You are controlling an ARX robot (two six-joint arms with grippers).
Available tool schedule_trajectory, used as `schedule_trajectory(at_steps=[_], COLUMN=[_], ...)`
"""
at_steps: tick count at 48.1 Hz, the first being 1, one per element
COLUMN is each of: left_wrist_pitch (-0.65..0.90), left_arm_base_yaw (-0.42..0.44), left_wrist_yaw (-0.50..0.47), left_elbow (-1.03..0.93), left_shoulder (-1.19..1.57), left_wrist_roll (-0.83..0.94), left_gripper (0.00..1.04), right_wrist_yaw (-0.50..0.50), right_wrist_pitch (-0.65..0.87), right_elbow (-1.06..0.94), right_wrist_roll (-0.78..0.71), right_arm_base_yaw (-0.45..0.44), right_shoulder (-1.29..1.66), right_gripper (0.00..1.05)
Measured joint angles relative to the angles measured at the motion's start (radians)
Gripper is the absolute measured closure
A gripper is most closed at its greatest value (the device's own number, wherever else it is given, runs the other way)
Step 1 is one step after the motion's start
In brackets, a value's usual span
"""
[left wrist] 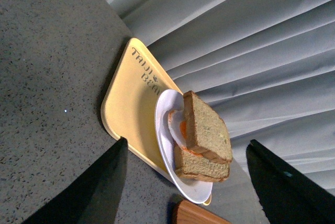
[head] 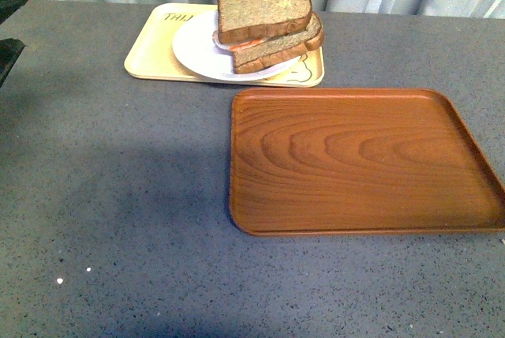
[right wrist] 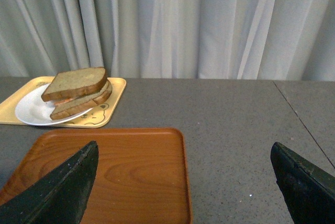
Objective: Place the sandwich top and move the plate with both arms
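The sandwich top (head: 264, 13) lies on the stack, a brown bread slice shifted a little off the lower slice (head: 276, 47), with orange filling showing between them. The stack rests on the white plate (head: 197, 50). In the left wrist view, my left gripper (left wrist: 187, 141) is open and stands back from the sandwich top (left wrist: 209, 127) and plate (left wrist: 196, 192). My right gripper (right wrist: 183, 145) is open above the table, far from the sandwich top (right wrist: 76, 82) and plate (right wrist: 31, 111). Nothing is between either gripper's fingers.
The plate sits on a pale yellow tray (head: 150, 58) at the back of the grey table. A brown wood-grain tray (head: 363, 160) lies nearer, to the right, with nothing on it. Part of the left arm (head: 9, 30) shows at the far left. Curtains hang behind.
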Motion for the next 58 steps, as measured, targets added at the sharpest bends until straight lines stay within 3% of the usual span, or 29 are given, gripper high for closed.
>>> schedule_trajectory(at_steps=[16, 20, 24, 30, 38, 45, 58], left_wrist_pitch=[0.001, -0.045, -0.111, -0.221, -0.401, -0.658, -0.831], left_arm_base_yaw=[0.0, -0.037, -0.06, -0.06, -0.06, -0.06, -0.06], left_wrist_yaw=[-0.042, -0.303, -0.352, -0.36, -0.361, -0.362, -0.362], left_elbow=[-0.027, -0.294, -0.491, -0.541, -0.572, -0.569, -0.571], left_shoulder=[0.0, -0.29, -0.64, -0.808, -1.034, -1.283, -1.479], left_wrist_roll=[0.039, 0.362, 0.715, 0.882, 0.94, 0.948, 0.951], left_gripper=[0.87, 1.03, 1.03, 1.03, 1.03, 1.03, 1.03], right_wrist_yaw=[0.0, 0.003, 0.0, 0.003, 0.003, 0.003, 0.003], right_wrist_pitch=[0.0, -0.001, -0.002, -0.002, -0.002, -0.002, -0.002], right_elbow=[0.0, 0.0, 0.0, 0.0, 0.0, 0.0, 0.0], right_wrist_roll=[0.0, 0.0, 0.0, 0.0, 0.0, 0.0, 0.0], right_arm_base_yaw=[0.0, -0.001, -0.002, -0.002, -0.002, -0.002, -0.002], right_shoulder=[0.0, 0.0, -0.003, -0.003, -0.002, -0.002, -0.002], right_gripper=[0.09, 0.09, 0.09, 0.09, 0.09, 0.09, 0.09])
